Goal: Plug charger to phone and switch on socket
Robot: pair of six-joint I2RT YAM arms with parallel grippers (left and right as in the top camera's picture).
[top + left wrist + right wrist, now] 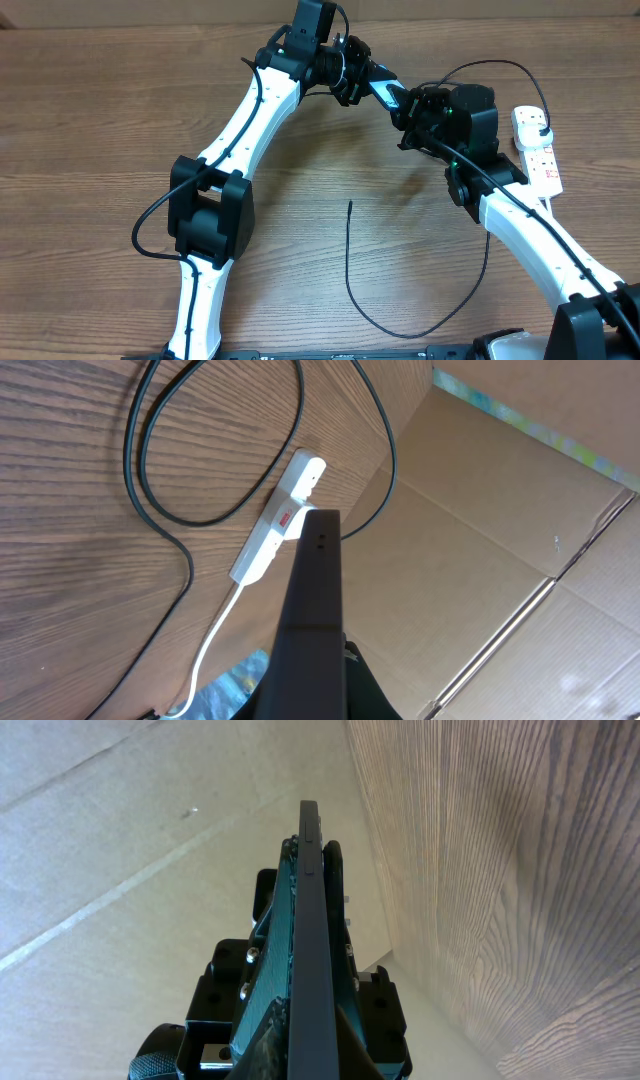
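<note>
Both pairs of fingers are clamped on the phone (384, 92), the left gripper (352, 78) at one end and the right gripper (412, 105) at the other, above a wood-grain table (100, 120). The black charger (348, 250) curves loose on the wood. The white socket (538, 150) lies at the right edge. A cardboard wall (500, 540) stands behind.

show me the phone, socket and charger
phone (385, 92): overhead view, on its blue screen
socket (537, 150): overhead view, middle of its white body
charger (348, 250): overhead view, on the straight stretch of cable below its tip
</note>
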